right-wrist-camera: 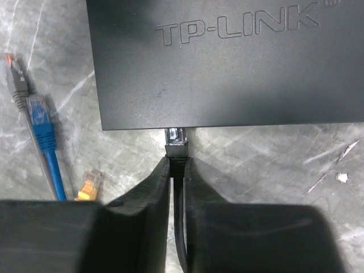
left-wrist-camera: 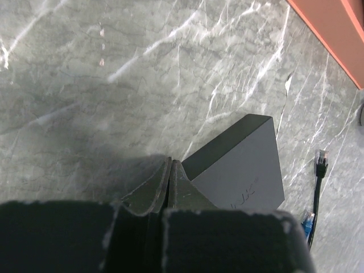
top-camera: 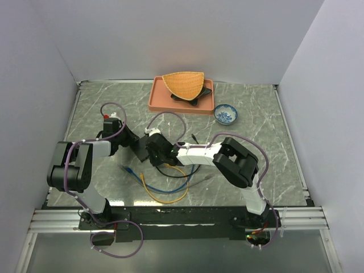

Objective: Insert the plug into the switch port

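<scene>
The switch (right-wrist-camera: 227, 62) is a flat black box marked TP-LINK, lying on the marble table; it also shows in the left wrist view (left-wrist-camera: 242, 170) and from above (top-camera: 142, 149). My right gripper (right-wrist-camera: 177, 161) is shut on the black boot of a clear plug (right-wrist-camera: 176, 138). The plug's tip is at the switch's near side, at its edge; the sockets themselves are hidden. My left gripper (left-wrist-camera: 172, 164) is shut and empty, its tips against the switch's corner on the far side. From above, the left gripper (top-camera: 132, 139) and right gripper (top-camera: 159, 151) flank the switch.
Loose cable ends lie left of the right gripper: a grey and red plug (right-wrist-camera: 16, 74), a blue plug (right-wrist-camera: 40, 114) and an orange plug (right-wrist-camera: 88, 185). Blue, yellow and black cables coil in front (top-camera: 165, 190). An orange tray (top-camera: 156, 99) with a wicker basket (top-camera: 183, 83) and a blue bowl (top-camera: 226, 114) stand behind.
</scene>
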Tool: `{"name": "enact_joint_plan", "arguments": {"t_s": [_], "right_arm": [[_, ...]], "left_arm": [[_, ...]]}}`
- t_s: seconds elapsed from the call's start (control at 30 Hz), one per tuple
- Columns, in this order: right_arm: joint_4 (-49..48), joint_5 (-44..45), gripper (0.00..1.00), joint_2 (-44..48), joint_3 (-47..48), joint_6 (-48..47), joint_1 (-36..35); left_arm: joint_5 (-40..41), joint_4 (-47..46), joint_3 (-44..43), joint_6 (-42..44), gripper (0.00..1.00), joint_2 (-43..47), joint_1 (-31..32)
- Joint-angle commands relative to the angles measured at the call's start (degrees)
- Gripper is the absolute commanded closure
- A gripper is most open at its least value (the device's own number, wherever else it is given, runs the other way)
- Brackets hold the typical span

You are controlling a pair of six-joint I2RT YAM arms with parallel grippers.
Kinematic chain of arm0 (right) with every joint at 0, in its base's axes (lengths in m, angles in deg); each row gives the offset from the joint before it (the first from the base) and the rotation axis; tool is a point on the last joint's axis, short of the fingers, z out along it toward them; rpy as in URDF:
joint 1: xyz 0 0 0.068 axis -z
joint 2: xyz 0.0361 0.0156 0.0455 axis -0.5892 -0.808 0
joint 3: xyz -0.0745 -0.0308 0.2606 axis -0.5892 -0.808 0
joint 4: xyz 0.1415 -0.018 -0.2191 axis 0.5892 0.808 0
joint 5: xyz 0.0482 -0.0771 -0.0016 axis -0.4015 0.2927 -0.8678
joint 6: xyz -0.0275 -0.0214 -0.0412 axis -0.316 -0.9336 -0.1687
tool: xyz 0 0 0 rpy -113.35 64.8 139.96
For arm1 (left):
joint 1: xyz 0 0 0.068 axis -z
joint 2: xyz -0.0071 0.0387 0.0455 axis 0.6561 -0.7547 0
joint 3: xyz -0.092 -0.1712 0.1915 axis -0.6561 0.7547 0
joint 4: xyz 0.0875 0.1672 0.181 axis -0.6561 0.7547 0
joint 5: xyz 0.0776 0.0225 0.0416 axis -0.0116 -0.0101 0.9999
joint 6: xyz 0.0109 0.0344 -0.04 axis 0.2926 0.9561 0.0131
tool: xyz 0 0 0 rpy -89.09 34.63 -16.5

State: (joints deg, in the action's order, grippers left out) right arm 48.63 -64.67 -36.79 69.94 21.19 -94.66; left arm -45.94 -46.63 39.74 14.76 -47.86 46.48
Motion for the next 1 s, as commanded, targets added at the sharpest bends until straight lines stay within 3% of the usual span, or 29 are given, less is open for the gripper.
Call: {"name": "enact_joint_plan", "arguments": {"t_s": [0.0,0.07,0.13,0.33,0.43,0.63,0.7,0.83,0.97], "right_arm": [[-9.55,1.12,0.71,4.94,-4.62,-1.34,2.14],[-8.85,0.94,0.61,6.43,-6.04,-1.69,2.14],[-8.23,0.59,0.54,7.4,-7.44,-2.49,2.23],[-9.37,-3.36,0.2,11.09,-10.52,-4.68,2.23],[-9.28,-4.33,0.1,13.29,-11.31,-5.39,2.23],[-8.67,-4.68,0.01,20.05,-14.3,-6.44,2.31],[-8.23,-4.51,0.01,23.22,-15.71,-6.7,2.32],[-6.83,-4.68,0.01,28.58,-18.69,-7.5,2.4],[-5.33,-3.63,0.01,34.81,-23.78,-7.67,2.4]], "left_arm": [[-4.86,16.64,2.09,0.32,0.99,0.47,0.77],[-2.75,18.14,1.13,0.85,0.97,1.61,-0.02],[-0.73,19.02,0.42,0.85,0.89,2.41,-0.9],[3.32,21.04,-2.57,0.33,0.57,6.1,-1.52],[5.25,22.89,-3.97,0.5,0.44,8.64,-1.61],[6.4,26.76,-8.1,2.52,0.18,18.3,-1.52],[5.26,26.85,-8.46,2.7,0.01,23.66,-1.52],[-0.36,24.48,-6.36,1.56,0.04,31.22,-1.52],[-6.69,14.04,4.62,-2.57,0.04,41.49,-1.52]]}}
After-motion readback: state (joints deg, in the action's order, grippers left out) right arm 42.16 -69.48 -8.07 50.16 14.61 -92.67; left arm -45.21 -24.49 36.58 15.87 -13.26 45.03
